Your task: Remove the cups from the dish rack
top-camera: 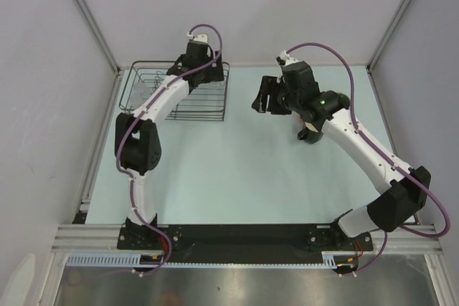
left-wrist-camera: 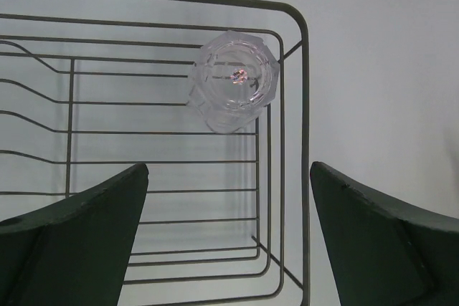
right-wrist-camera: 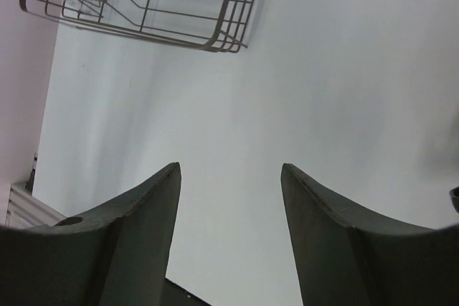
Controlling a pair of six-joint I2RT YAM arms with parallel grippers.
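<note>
The glass tumbler (left-wrist-camera: 234,80) stood, apparently upright, straight ahead of the left gripper's (left-wrist-camera: 228,170) wide-spread fingers; the right gripper (right-wrist-camera: 229,166), parted and empty, hung farther off.

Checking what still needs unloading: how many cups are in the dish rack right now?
At least 2. Clear glasses sit in a corner and at the left end of the dish rack. The left arm covers part of the rack from above, so another may be hidden.
</note>
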